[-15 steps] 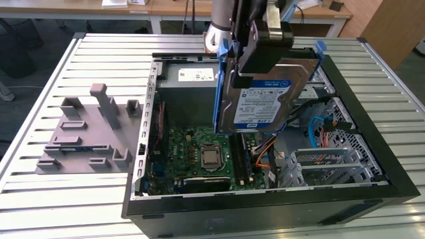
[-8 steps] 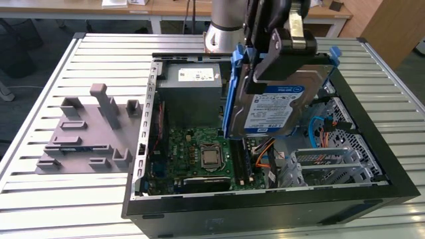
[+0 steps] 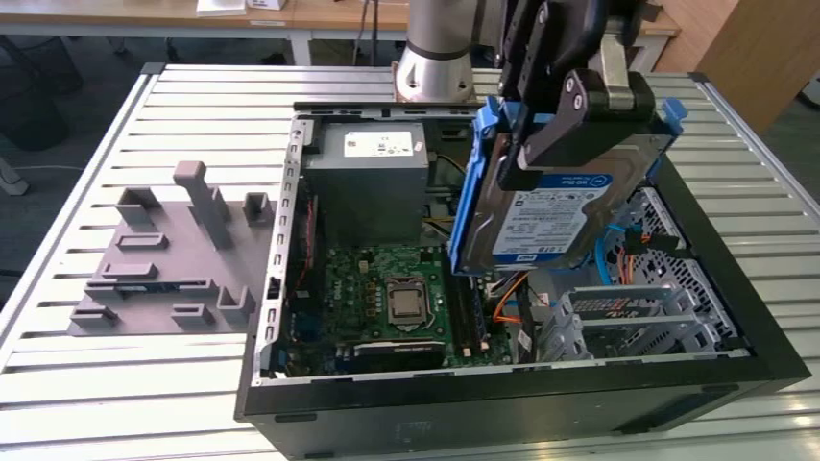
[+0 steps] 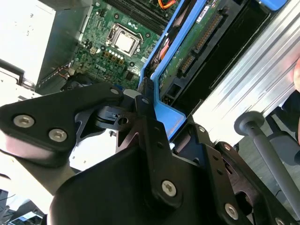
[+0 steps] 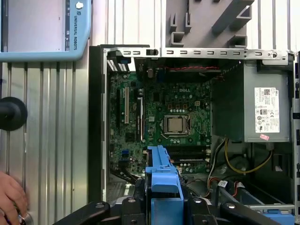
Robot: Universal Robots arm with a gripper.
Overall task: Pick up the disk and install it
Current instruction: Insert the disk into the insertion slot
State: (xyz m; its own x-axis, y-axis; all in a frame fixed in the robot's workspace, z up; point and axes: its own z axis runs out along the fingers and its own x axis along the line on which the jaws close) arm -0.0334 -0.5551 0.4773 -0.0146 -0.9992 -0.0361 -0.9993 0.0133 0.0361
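The pincer [image 3: 570, 125] is clamped tight on the disk [image 3: 544, 221], with its dark fingers closed against the blue carrier, one on each side. The drive hangs in the air above the open computer case [image 3: 513, 403]. It is tipped steeply on edge, and its blue-and-white label faces the exterior camera. Its lower end sits over the strip between the green motherboard [image 3: 391, 288] and the grey drive cage [image 3: 640, 312], on the exterior view's right side of the case. It is not seated in any bay.

In the second wrist view, the green motherboard and its expansion slot show beside the disk. The carrier's blue frame is pinched right at the fingers. In the first wrist view, the carrier's blue end [image 5: 161, 187] pokes up between the finger linkages, with the motherboard spread out beyond it.

The grey power supply box [image 3: 372, 182] fills the far corner of the case. On the slatted metal worktop [image 3: 115, 384], well apart at the exterior view's left, sits a grey moulded fixture [image 3: 167, 259]. In the first wrist view, a person's hand [image 5: 10, 197] rests at the worktop's edge.
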